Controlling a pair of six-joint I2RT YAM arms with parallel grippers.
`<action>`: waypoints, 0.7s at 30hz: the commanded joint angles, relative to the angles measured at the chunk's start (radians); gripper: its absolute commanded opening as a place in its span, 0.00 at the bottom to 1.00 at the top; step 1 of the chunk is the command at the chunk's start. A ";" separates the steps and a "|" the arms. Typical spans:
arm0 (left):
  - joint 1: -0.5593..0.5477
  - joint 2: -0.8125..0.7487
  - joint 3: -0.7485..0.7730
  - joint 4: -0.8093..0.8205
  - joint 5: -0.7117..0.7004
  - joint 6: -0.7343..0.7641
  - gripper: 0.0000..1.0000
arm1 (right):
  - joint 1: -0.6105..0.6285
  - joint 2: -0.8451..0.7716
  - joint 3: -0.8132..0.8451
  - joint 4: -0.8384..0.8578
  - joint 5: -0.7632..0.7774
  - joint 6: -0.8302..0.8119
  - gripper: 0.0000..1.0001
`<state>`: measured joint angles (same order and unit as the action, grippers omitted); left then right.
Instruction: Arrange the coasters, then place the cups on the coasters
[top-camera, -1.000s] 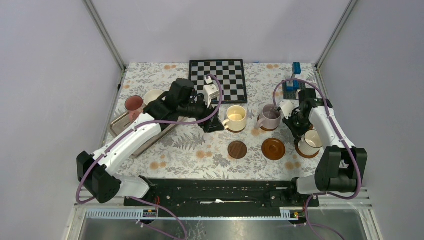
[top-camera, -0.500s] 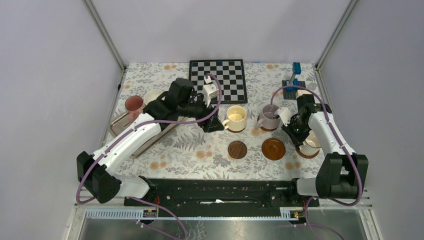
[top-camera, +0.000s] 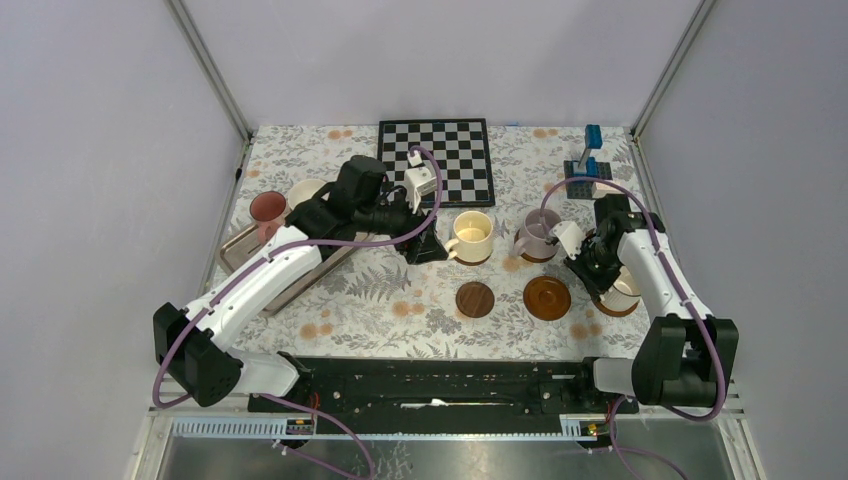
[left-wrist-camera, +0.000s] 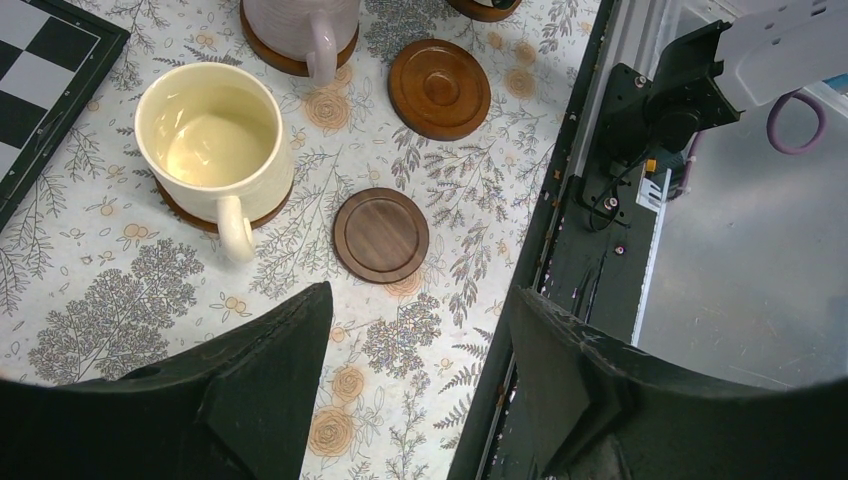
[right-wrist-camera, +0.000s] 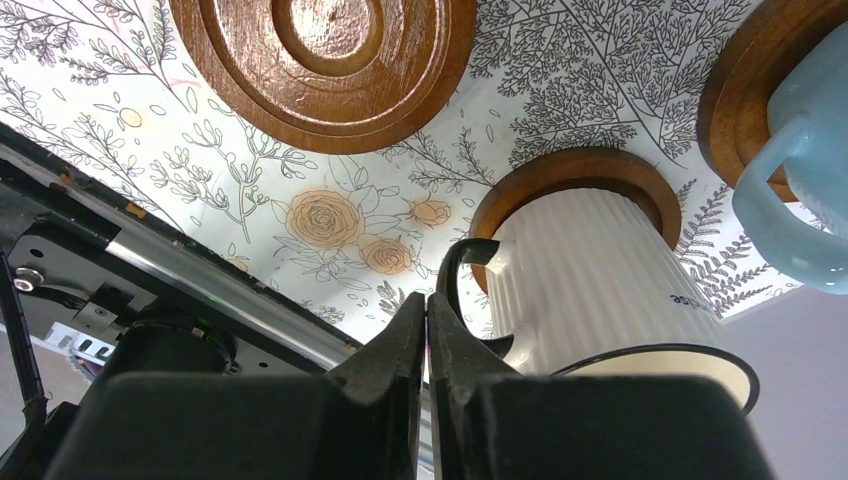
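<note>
Hovering over the floral tablecloth (top-camera: 400, 300), the left gripper (left-wrist-camera: 420, 300) is wide open, fingers spread and nothing between them. Right ahead of it sits the cream-yellow mug (left-wrist-camera: 215, 140), upright on its own coaster (left-wrist-camera: 180, 208), handle turned toward the gripper. Just beside that, bare on the cloth, lies the small dark coaster (left-wrist-camera: 381, 235). Next along is the larger reddish coaster (left-wrist-camera: 440, 88), also with no cup on it. Beyond them the lilac mug (top-camera: 540, 235) stands on a coaster of its own.

Over on the other side, the right gripper (right-wrist-camera: 428, 300) is clenched tight, fingertips pressed together and holding nothing. Its tip is just beside the dark handle of the white ribbed mug (right-wrist-camera: 590, 270), though whether the fingers touch the handle I cannot tell. That mug is seated upright on a coaster. Next to it the light blue mug (right-wrist-camera: 815, 130) rests on another coaster.

Far left, a pinkish mug (top-camera: 268, 210) and a pale-inside mug (top-camera: 305, 192) stand at the far end of the metal tray (top-camera: 237, 248), well apart from the coasters. At the back, the chessboard (top-camera: 450, 155) lies flat.
</note>
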<state>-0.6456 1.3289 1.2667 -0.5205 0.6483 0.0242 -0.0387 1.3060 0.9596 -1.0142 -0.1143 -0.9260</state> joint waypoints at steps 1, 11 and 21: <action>0.012 -0.020 0.003 0.056 0.021 -0.015 0.70 | 0.009 -0.036 0.024 -0.031 -0.004 -0.019 0.12; 0.180 0.003 0.054 -0.006 0.019 -0.022 0.75 | 0.100 0.037 0.332 -0.028 -0.187 0.163 0.52; 0.599 -0.015 0.012 -0.217 -0.052 0.129 0.76 | 0.167 0.097 0.441 0.151 -0.356 0.428 0.83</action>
<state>-0.1741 1.3563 1.3067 -0.6533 0.6270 0.0551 0.1081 1.3998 1.3773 -0.9337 -0.3660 -0.6392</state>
